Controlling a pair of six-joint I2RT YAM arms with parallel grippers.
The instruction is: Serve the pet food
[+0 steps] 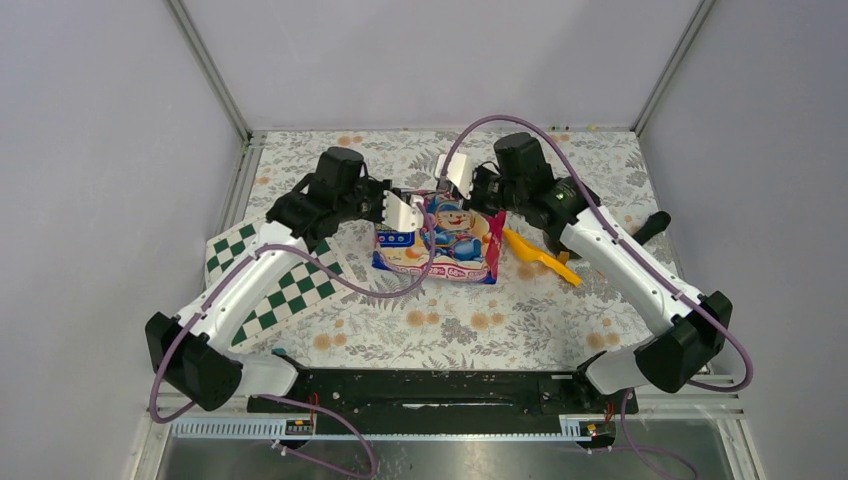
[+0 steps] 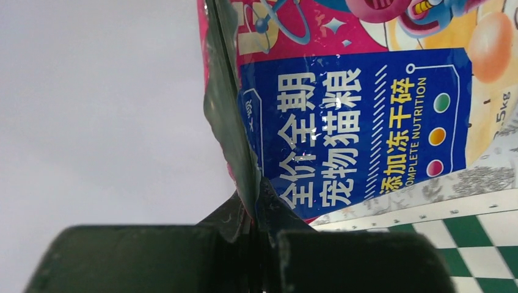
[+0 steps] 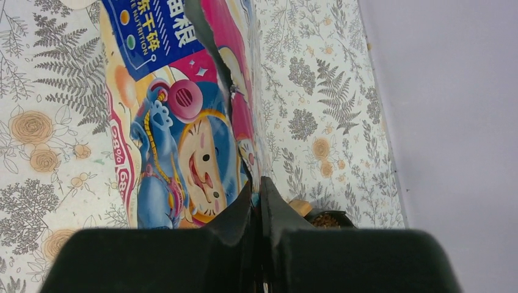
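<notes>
Plain pale grey walls (image 1: 100, 150) close in three sides — aluminium posts (image 1: 210, 68) rising at the two far corners — above a floral, fern-print tablecloth (image 1: 450, 325) under soft, even light.

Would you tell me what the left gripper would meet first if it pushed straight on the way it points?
The bag: the left gripper is shut on its edge, and the bag fills the line ahead. Depth beyond is unclear.

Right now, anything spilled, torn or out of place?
Nothing spilled on the tablecloth. One oddity: the bag has a ragged top edge with a small notch, seen in the right wrist view, where the left end effector and right end effector pinch it.
</notes>
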